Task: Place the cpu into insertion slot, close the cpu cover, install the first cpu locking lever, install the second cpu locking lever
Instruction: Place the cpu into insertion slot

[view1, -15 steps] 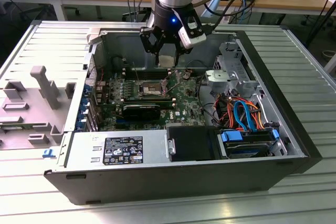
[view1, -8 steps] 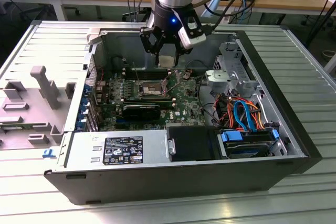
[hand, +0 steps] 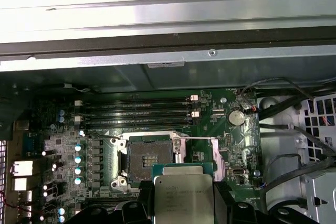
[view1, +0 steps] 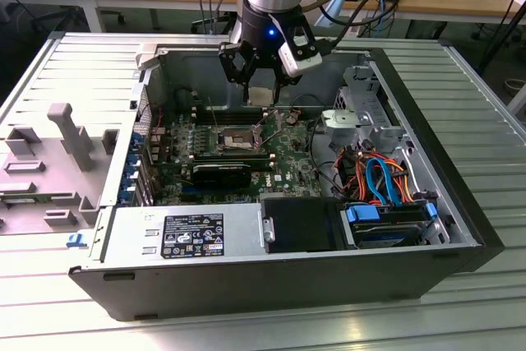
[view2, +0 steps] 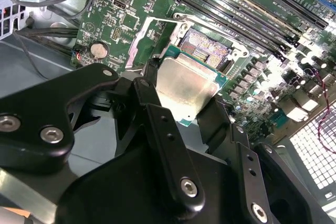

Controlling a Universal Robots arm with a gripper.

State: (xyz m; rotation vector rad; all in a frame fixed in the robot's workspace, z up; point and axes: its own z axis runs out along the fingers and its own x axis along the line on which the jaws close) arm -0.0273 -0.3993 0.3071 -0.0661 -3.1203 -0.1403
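My gripper (view1: 261,88) hangs inside the open computer case, shut on the cpu (view1: 261,96), a flat square chip with a silvery top. In both wrist views the black fingers (view2: 152,108) clamp the cpu (view2: 184,85) (hand: 184,195) by two opposite edges. It is held in the air above the green board, close to the insertion slot (view2: 207,48) (hand: 149,156) (view1: 237,137) and apart from it. The slot lies bare, its contact field showing. The cpu cover (view2: 135,43) is swung open beside the slot, on the coin battery's side.
Long black memory slots (hand: 136,111) run along one side of the slot, and a coin battery (hand: 236,116) lies near it. The case walls (view1: 148,80) ring the board. A drive cage with orange and blue cables (view1: 378,178) fills the exterior view's right.
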